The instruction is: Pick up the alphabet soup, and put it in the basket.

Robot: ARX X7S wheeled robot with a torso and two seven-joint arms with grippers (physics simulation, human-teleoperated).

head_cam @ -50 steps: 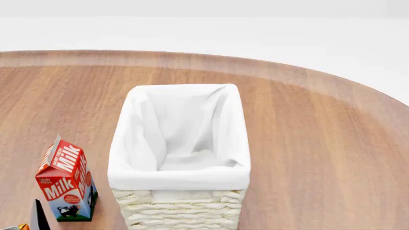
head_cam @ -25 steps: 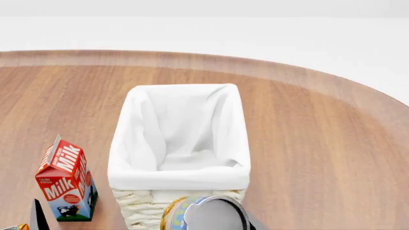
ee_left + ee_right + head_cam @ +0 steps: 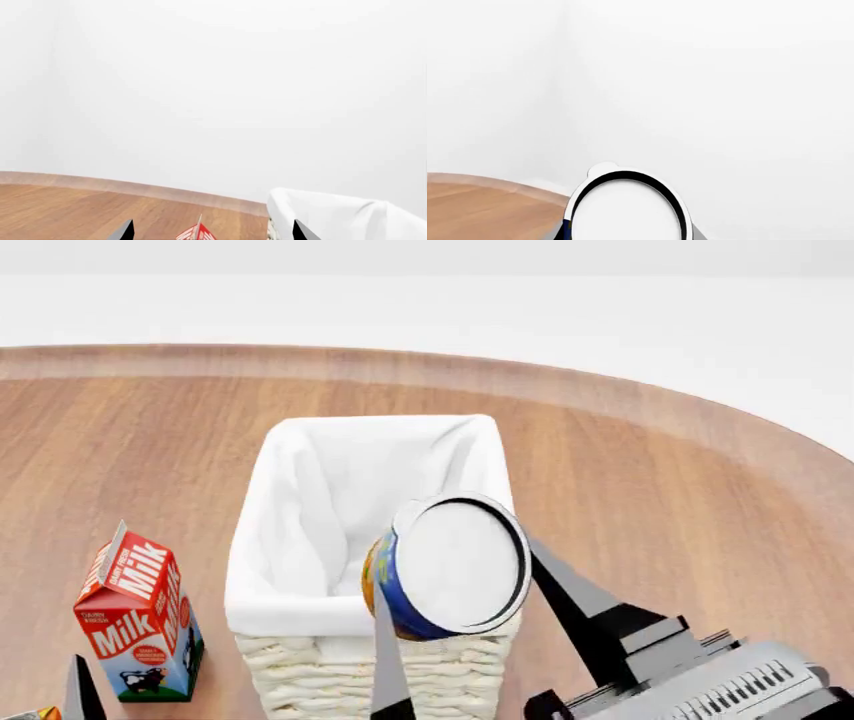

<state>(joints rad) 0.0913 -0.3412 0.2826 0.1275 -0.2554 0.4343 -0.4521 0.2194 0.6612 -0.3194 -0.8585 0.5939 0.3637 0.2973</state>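
Alphabet soup (image 3: 447, 568) raised over the near end of the basket (image 3: 378, 665), tilted with its silver-white top toward the head camera, blue label with orange edge at its side; clamped between the dark fingers (image 3: 571, 605) of the right tool (image 3: 467, 625). Basket upright on the round wooden bench (image 3: 667, 520), white liner folded over its rim. Milk carton (image 3: 136, 612) just left of the basket. Left tool (image 3: 211, 231) apart, gripping nothing, tips only at the wrist view's edge
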